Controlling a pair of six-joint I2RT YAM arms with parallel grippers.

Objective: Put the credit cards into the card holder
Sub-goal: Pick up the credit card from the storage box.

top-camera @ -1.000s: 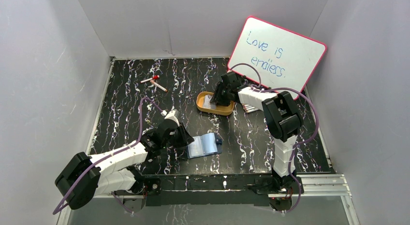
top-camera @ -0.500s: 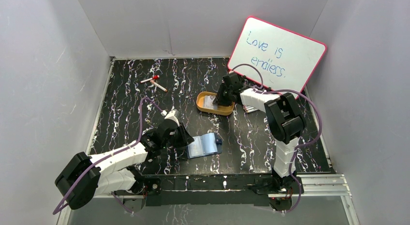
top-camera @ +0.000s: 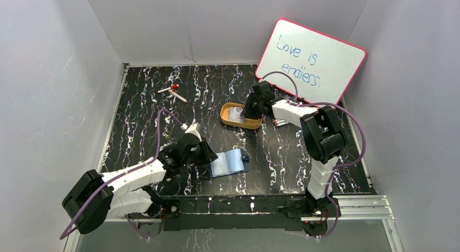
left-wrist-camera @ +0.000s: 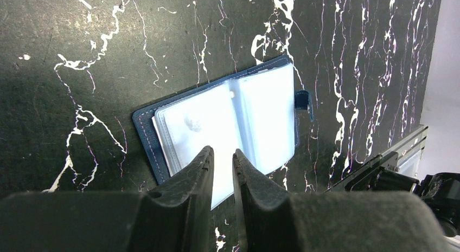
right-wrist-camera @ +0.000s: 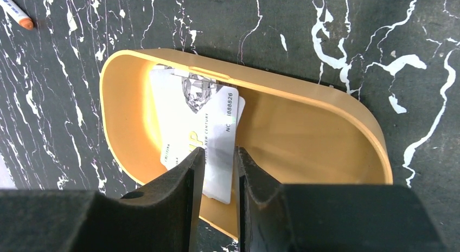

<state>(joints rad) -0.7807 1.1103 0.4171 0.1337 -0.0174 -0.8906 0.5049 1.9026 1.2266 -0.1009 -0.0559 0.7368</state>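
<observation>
One tray holds two credit cards; one card holder lies open.

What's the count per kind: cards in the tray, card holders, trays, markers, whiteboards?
Credit cards: at least 2 showing, overlapped
Card holder: 1
Orange tray: 1
Markers: 2
Whiteboard: 1
Total: at least 7
</observation>
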